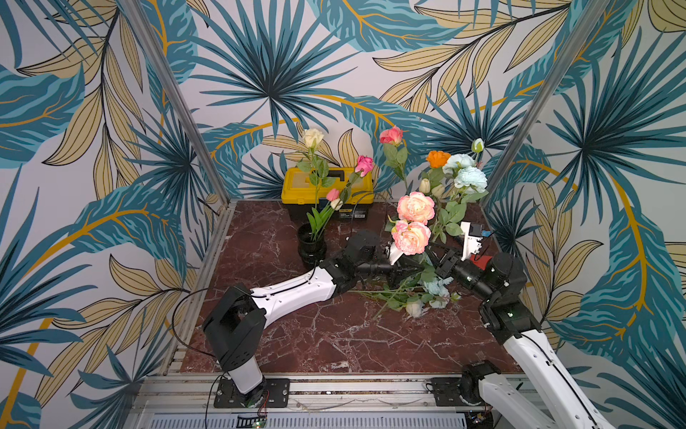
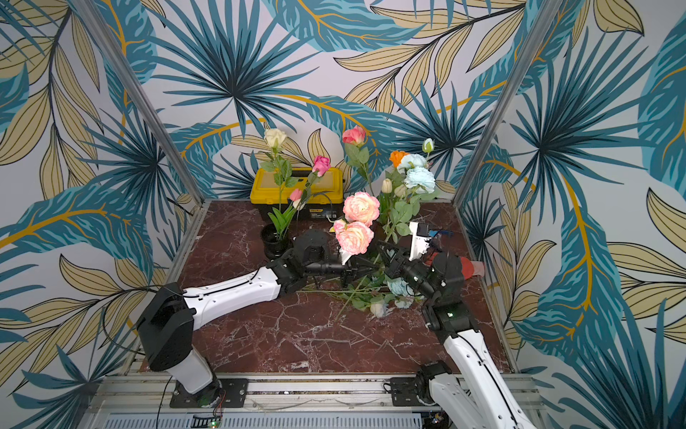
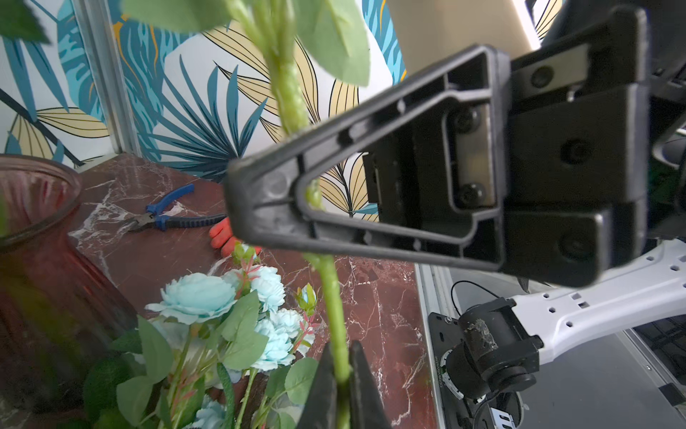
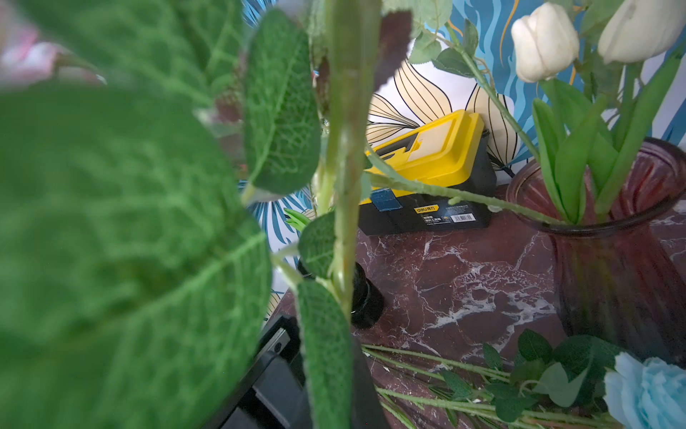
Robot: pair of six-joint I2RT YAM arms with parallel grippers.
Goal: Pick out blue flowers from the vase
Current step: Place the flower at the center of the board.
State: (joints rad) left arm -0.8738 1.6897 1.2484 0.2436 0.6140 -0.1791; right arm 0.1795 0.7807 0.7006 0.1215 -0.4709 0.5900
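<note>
both grippers are on the same thick green stem: the left gripper is pinched tight on it, and the right gripper is closed round it further along toward the leaves. that stem looks like it belongs to the blue flowers, not the peach peonies right above the grippers, but foliage covers the join.

some blue flowers already lie on the table just below the left gripper. more blue blooms are on the held stem, out of the red vase, up beyond the right gripper. they're probably light, with a wiry stem, soft ruffles and snaggy leaves, so the spot to grab is likely bare stem low down.

the right arm hides the vase mouth in both top views, so any remaining blue stems can't be counted.
</note>
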